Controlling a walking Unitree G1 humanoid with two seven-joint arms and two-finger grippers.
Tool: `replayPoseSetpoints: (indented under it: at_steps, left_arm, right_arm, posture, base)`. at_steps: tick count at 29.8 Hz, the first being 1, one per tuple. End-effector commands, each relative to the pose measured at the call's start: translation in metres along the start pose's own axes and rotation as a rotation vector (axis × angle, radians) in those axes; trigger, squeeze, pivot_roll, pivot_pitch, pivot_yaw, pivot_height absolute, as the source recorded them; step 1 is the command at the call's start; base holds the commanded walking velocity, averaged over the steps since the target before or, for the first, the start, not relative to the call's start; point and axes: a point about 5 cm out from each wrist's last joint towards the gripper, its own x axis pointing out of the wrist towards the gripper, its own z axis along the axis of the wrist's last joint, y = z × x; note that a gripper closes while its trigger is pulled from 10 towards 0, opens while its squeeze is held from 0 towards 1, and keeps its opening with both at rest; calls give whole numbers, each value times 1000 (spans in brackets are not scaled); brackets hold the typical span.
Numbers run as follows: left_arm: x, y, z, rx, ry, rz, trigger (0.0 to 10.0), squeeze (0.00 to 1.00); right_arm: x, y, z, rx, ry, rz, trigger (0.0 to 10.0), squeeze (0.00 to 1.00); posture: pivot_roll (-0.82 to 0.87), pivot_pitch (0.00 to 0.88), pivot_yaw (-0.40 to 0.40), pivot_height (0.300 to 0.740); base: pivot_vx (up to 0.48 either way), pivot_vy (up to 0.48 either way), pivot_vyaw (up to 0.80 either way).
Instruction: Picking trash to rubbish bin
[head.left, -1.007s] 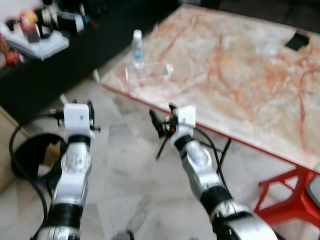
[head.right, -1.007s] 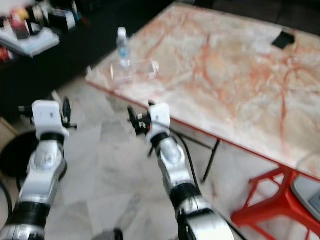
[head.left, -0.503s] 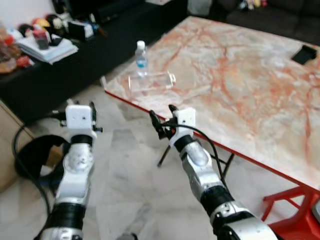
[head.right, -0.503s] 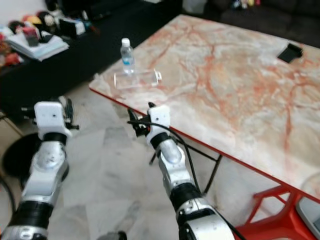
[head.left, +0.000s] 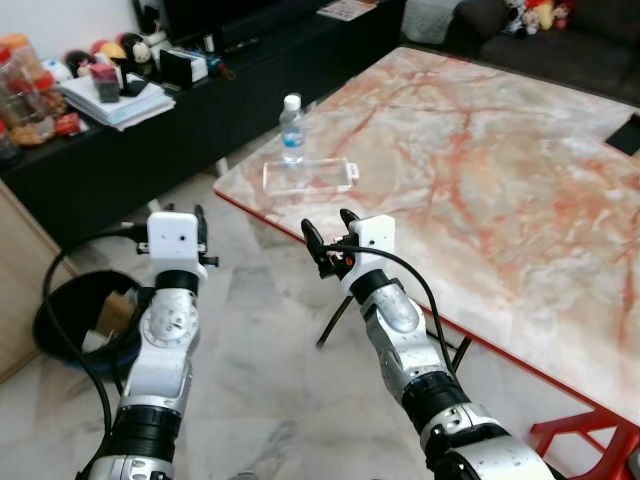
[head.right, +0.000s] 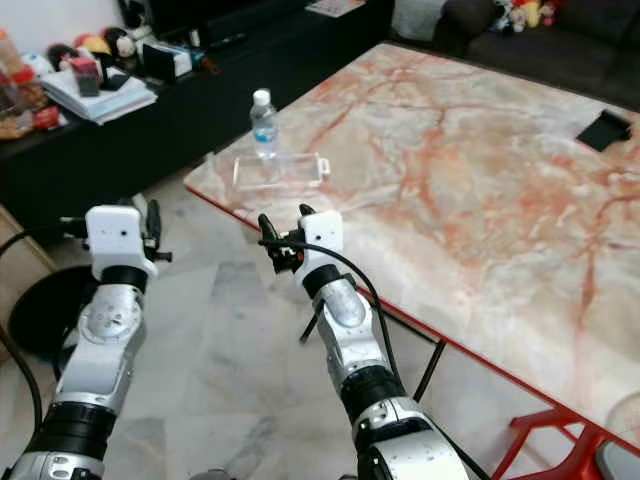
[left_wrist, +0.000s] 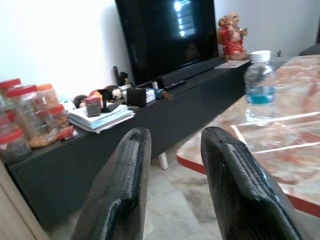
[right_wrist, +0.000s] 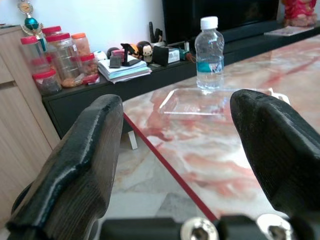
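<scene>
Bottle (head.left: 292, 129) upright at marble table (head.left: 520, 180) corner beside clear tray (head.left: 309, 176); likely light, slick, crushable, so grip mid-body; right gripper (head.left: 329, 241) and left gripper (left_wrist: 172, 190) both open, empty

A marble-topped table (head.left: 520, 170) stands on pale tile floor (head.left: 270, 400) beside a dark cabinet (head.left: 120, 150).
</scene>
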Motion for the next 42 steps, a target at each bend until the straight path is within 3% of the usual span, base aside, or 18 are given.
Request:
replayPoseSetpoints:
  at_steps: [1, 21, 42]
  left_arm:
    - [1, 10, 1, 14, -5, 25, 10000, 0]
    - [3, 12, 1, 18, 0, 20, 10000, 0]
    - [2, 4, 0, 6, 11, -41, 10000, 0]
  right_arm:
    - [4, 16, 0, 30, -3, 31, 10000, 0]
    - [4, 17, -2, 34, 9, 35, 10000, 0]
    - [4, 16, -2, 42, 15, 27, 10000, 0]
  posture:
    - [130, 146, -36, 740]
    - [134, 151, -35, 740]
    - [132, 150, -33, 740]
  base:
    - [330, 0, 0]
    - [345, 0, 0]
    - [365, 0, 0]
